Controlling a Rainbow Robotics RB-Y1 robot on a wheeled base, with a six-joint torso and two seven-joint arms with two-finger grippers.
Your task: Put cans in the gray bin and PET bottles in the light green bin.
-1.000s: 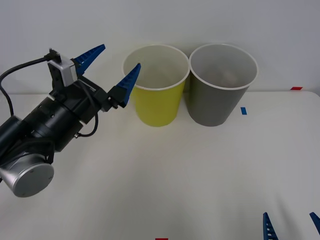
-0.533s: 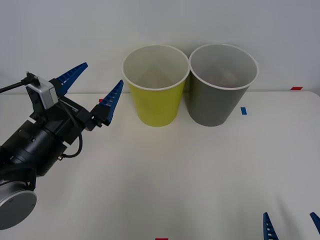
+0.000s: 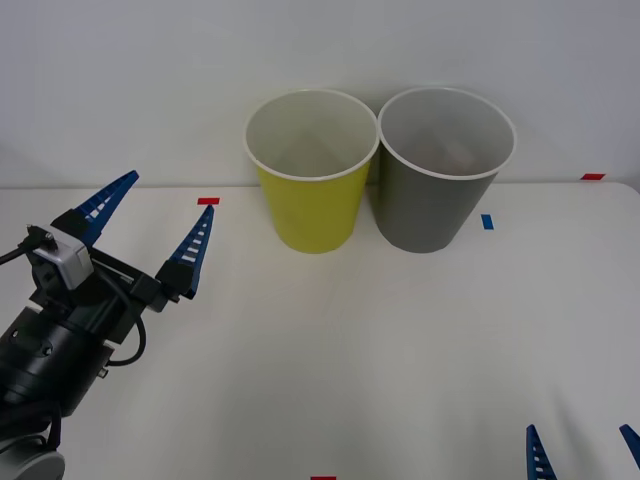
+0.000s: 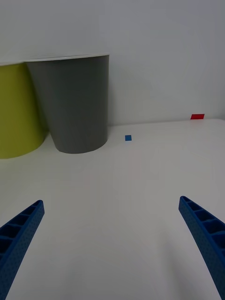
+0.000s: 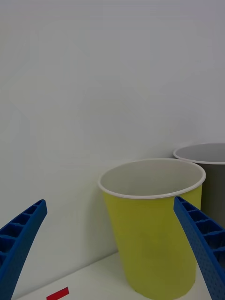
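1. Blue ribbed fingers of the left gripper [image 3: 150, 237] stand spread wide and hold nothing. Against the two earlier front views, this gripper has drawn back and down from a spot close beside the rim of the light green bin [image 3: 310, 205]. It now hovers high over the left of the white table [image 3: 400, 340], well apart from both bins.

2. Judged from that retreat with empty fingers, a drop at the light green bin appears finished and the left arm appears to be returning toward rest. What the bin received cannot be seen, since its floor is hidden.

3. The right gripper [image 3: 583, 453] rests at the near right edge of the table, fingers spread and empty, and has not moved across the three front views.

4. The light green bin is a tall tapered yellow-green vessel with a white rim and white inside. The gray bin [image 3: 437, 195] has the same form in dark gray with a pale inside. The two stand upright, just beside each other at the back of the table against the wall, unmoved.

5. No can or bottle lies on the open tabletop. Small red tape marks [image 3: 208, 201] and a blue tape mark [image 3: 487, 221] are stuck to the surface. The sorting therefore looks complete or nearly so.
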